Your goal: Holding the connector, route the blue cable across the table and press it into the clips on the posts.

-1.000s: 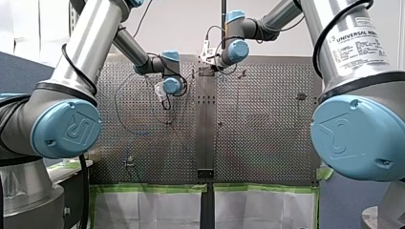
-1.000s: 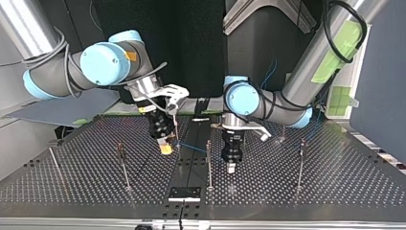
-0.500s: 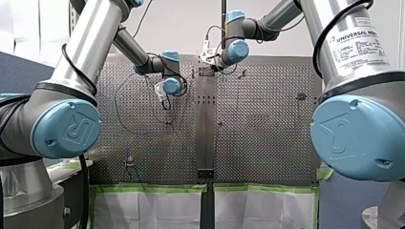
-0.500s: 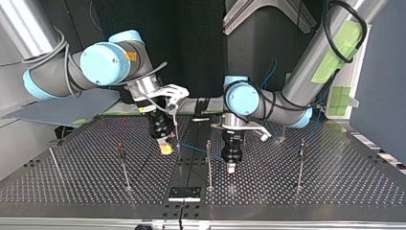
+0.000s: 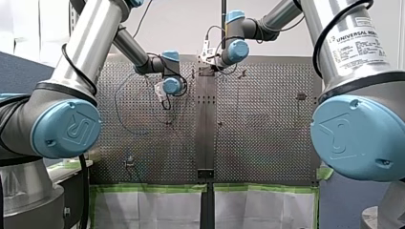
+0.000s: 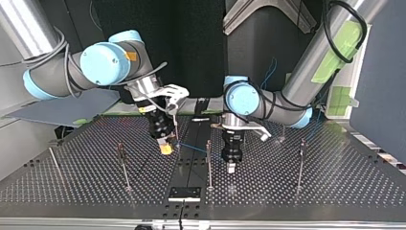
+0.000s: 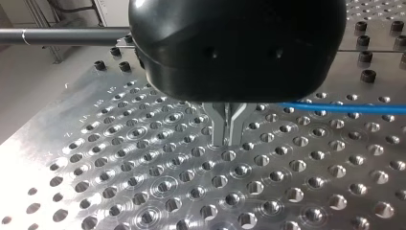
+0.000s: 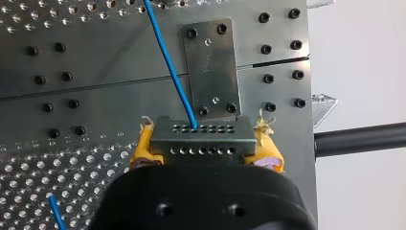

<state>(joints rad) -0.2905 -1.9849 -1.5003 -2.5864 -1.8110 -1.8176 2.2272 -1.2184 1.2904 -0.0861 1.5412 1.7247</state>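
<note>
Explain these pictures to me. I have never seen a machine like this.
These are two robot arms working over a metal table full of holes. One picture looks from behind the arms, and one faces them from across the table. The other two come from cameras on the wrists. Thin posts stand on the table, and a blue cable runs across it. The right gripper, with yellow pads, clamps a grey connector, and the cable comes out of that connector. The left gripper has metal fingers set close together and holds the blue cable. It hangs low over the table, with the cable running into its grip.
</note>
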